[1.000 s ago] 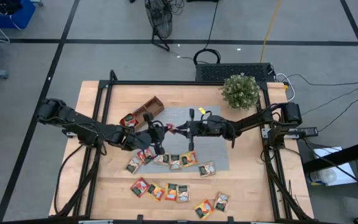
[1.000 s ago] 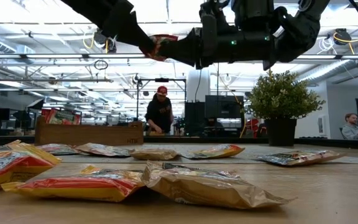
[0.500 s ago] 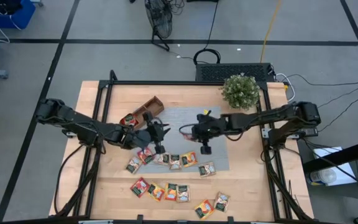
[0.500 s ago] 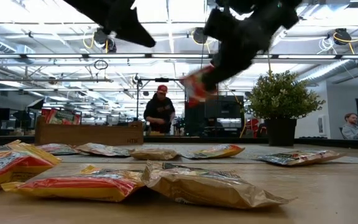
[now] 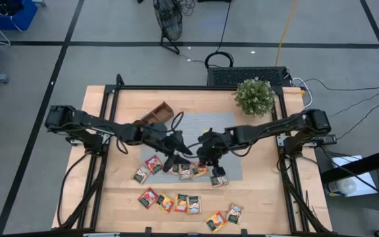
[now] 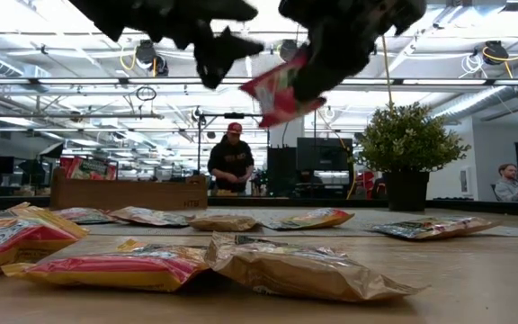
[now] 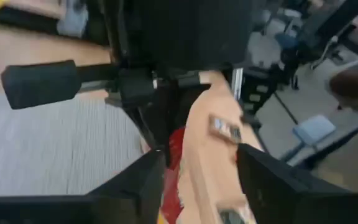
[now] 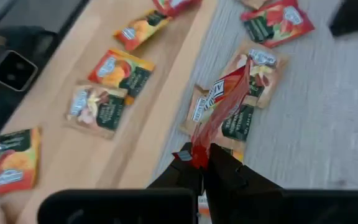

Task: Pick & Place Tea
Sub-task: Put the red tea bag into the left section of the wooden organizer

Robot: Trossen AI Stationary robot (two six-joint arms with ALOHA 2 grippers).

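One red tea sachet (image 8: 224, 107) hangs edge-on, pinched and lifted over the mat. The other sachets (image 5: 183, 203), red, orange, yellow and green, lie flat toward six o'clock.

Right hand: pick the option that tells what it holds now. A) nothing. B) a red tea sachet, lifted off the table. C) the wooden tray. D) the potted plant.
B: in the right wrist view the right hand pinches a red tea sachet by its edge, and the low view shows it hanging in the air above the table.
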